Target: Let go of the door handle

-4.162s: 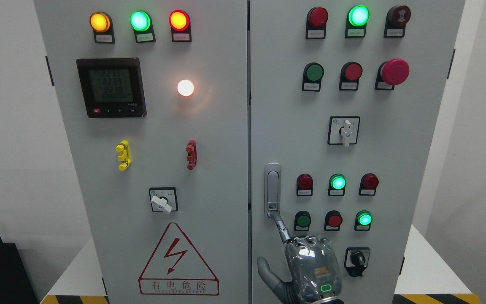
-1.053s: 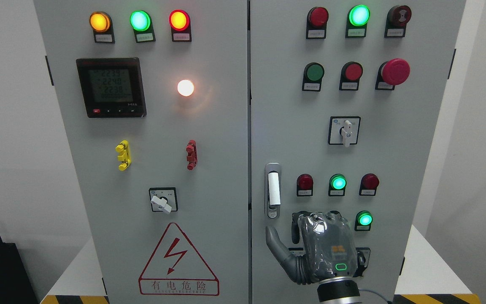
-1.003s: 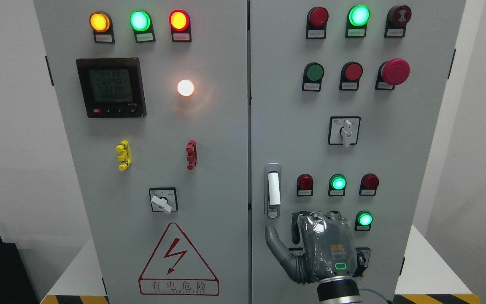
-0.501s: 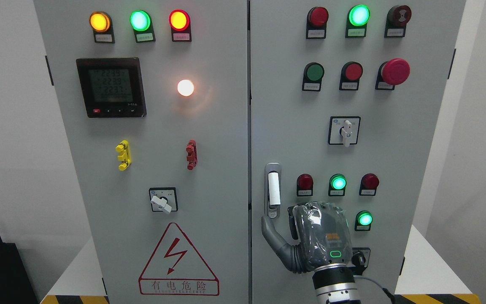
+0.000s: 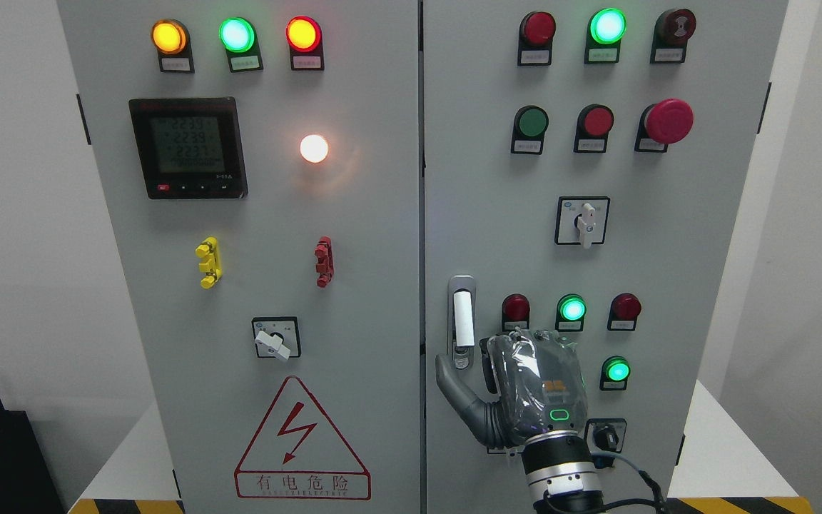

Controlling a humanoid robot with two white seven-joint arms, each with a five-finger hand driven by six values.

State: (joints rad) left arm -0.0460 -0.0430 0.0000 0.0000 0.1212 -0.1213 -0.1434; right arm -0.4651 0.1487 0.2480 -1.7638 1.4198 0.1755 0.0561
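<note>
The grey door handle (image 5: 462, 321) stands upright at the left edge of the cabinet's right door (image 5: 668, 250), and its white lever (image 5: 464, 319) sticks out of the recess. My right hand (image 5: 471, 371) comes up from the bottom edge and sits just below and to the right of the handle, back of the hand towards me. Its thumb (image 5: 448, 375) reaches left under the handle's lower end, by the lock. The other fingers (image 5: 487, 360) are curled towards the door, and nothing shows in their grasp. The left arm is out of view.
The right door carries indicator lamps, push buttons, a red mushroom stop button (image 5: 668, 121) and a rotary switch (image 5: 582, 220). The hand hides two buttons. The left door (image 5: 275, 214) has a meter (image 5: 188, 148), lamps and a warning triangle (image 5: 302, 442).
The hand pressed the handle's lower end with one finger 4.2 s ago and the lever sprang out white. Over the last second the hand has risen and moved left towards the handle.
</note>
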